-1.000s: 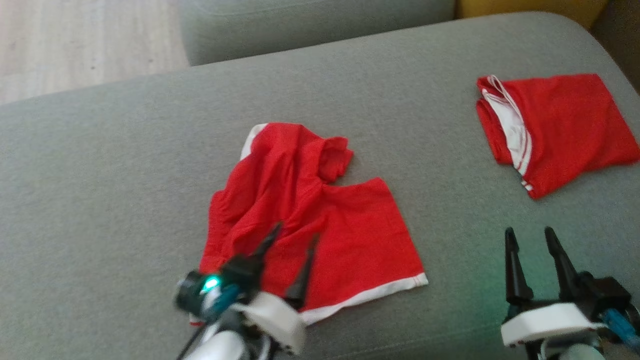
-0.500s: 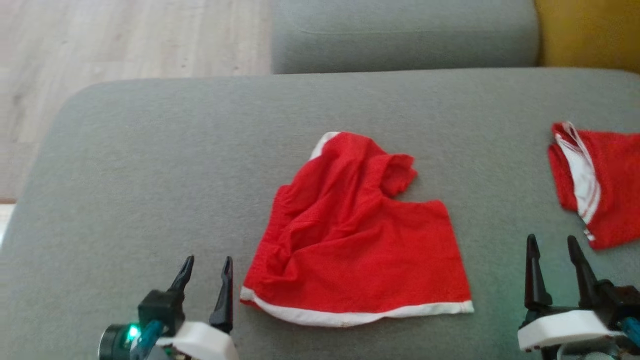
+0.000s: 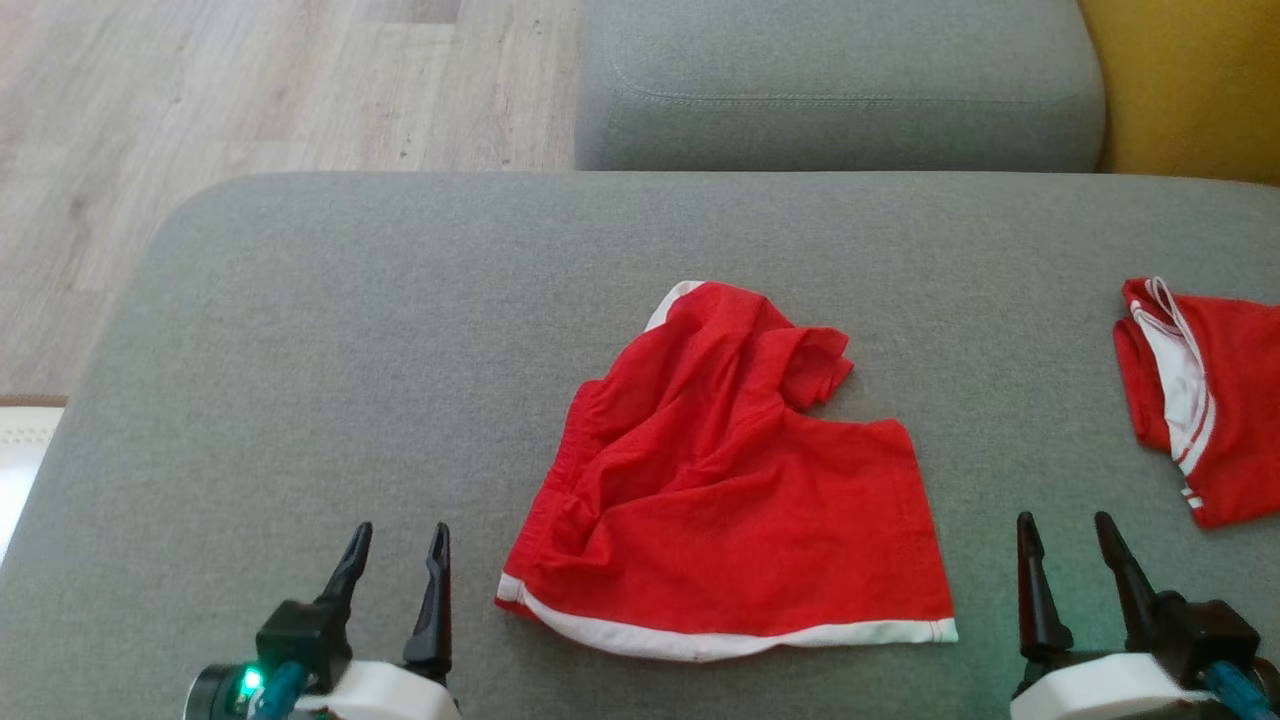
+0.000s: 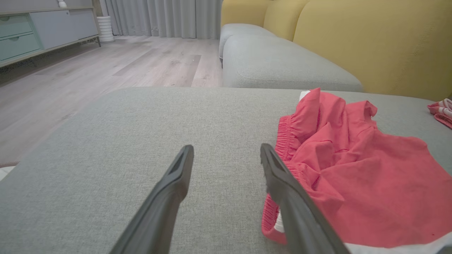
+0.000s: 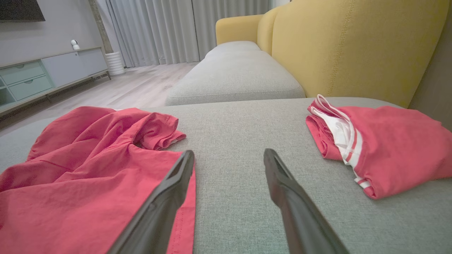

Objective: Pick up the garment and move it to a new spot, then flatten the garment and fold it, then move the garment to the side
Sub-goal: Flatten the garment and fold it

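A crumpled red garment (image 3: 730,500) with white trim lies in the middle of the grey cushion (image 3: 330,330); it looks like shorts, one leg bunched at the top. It also appears as the red garment (image 4: 356,173) in the left wrist view and the red garment (image 5: 88,169) in the right wrist view. My left gripper (image 3: 398,545) stands open just left of its waistband, empty. My right gripper (image 3: 1063,532) stands open to its right, empty. The left gripper (image 4: 226,155) and right gripper (image 5: 229,160) both hover over bare cushion.
A folded red garment with white stripes (image 3: 1200,400) lies at the cushion's right edge, seen again as folded cloth (image 5: 381,144). A second grey cushion (image 3: 840,90) sits behind, a yellow sofa back (image 5: 353,46) at the right, wooden floor (image 3: 230,90) to the left.
The head camera has swung, shifting the whole view right. My left gripper came off the red garment and now stands beside its left edge. The garment lies as it did.
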Motion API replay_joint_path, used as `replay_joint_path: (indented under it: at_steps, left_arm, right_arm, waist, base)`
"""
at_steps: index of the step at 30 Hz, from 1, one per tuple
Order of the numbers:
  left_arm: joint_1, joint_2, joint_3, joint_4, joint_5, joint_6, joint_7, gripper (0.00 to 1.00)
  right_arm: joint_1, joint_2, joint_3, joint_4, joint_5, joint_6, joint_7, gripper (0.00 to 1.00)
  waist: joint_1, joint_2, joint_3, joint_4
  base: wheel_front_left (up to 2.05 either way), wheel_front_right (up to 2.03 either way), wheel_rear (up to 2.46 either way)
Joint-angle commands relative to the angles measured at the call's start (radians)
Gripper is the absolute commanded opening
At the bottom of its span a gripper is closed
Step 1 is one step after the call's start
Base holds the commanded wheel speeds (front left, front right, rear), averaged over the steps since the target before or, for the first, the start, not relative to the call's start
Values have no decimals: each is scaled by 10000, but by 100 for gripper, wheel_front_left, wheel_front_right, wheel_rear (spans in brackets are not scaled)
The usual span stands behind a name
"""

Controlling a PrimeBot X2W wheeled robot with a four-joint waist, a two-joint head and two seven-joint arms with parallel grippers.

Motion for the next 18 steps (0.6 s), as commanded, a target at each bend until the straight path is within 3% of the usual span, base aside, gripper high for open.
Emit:
replay_joint_path:
  at_steps: [1,9,18]
  left_arm:
    - [-247,-67,568,-204,193,-132,-123,100]
    - [-93,-400,794,463,523,-861,-123,100]
    - [-579,-99,383,1023,469,-1334,1219,100]
  right_arm:
    - [-274,-81,284,-244,55,71,-109,100]
    - [-315,-81,439,-209,244,71,-87,100]
    - [-358,-81,1669,-91,405,71,2853,100]
  waist:
    - [0,0,8,-44]
    - [0,0,21,-210]
    - [0,0,268,-420]
  base:
    - [0,0,0]
    - [0,0,0]
    - [0,0,0]
